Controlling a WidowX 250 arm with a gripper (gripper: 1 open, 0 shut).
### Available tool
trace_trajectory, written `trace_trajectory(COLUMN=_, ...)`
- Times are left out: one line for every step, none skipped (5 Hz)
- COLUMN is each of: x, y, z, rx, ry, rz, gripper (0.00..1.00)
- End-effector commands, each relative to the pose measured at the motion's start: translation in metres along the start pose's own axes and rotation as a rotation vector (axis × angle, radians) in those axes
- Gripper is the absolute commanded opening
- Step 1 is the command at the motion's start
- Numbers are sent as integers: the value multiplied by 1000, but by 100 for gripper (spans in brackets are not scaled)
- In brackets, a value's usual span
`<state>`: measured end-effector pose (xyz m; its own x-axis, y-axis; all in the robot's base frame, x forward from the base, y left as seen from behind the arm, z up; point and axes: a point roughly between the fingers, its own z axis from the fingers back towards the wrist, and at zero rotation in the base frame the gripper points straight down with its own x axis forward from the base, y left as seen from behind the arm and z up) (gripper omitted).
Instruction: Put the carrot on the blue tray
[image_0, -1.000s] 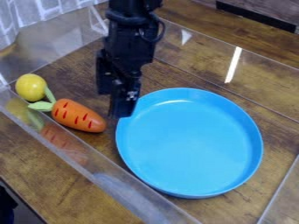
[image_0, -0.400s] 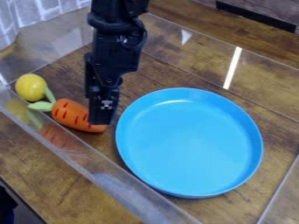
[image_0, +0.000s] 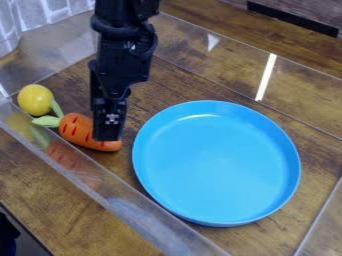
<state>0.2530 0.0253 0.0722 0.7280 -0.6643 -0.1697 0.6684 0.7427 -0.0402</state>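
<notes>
Showing one carrot (image_0: 86, 133), one blue tray (image_0: 274, 195), one lemon (image_0: 35, 99)

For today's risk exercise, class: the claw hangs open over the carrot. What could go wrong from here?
1. The carrot is glossy and rounded, so it may slip or roll as the claw shuts.
2. The lemon sits right beside the carrot's leaves and could get knocked.
3. The blue tray has a raised rim that a low carry might clip.
</notes>
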Motion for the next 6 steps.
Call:
trace_trajectory(x=-5, y=11, z=10, rx=51, ry=-46, rz=3, gripper=100)
trace_trajectory(x=-7, y=15, z=4, rx=52, ry=-48, rz=2, gripper=100)
trace_trajectory(x=-10, y=19, z=-3, rx=55, ry=-54, rz=10, gripper=100)
trace_trajectory(x=-11, y=24, z=-11, rx=58, ry=-54, rz=20, gripper=100)
trace_trajectory(x=-11, y=29, z=-20, rx=64, ry=-56, rz=19, gripper=100)
trace_trajectory(x=-6, y=32, z=-29, rx=61, ry=-53, rz=18, gripper=100)
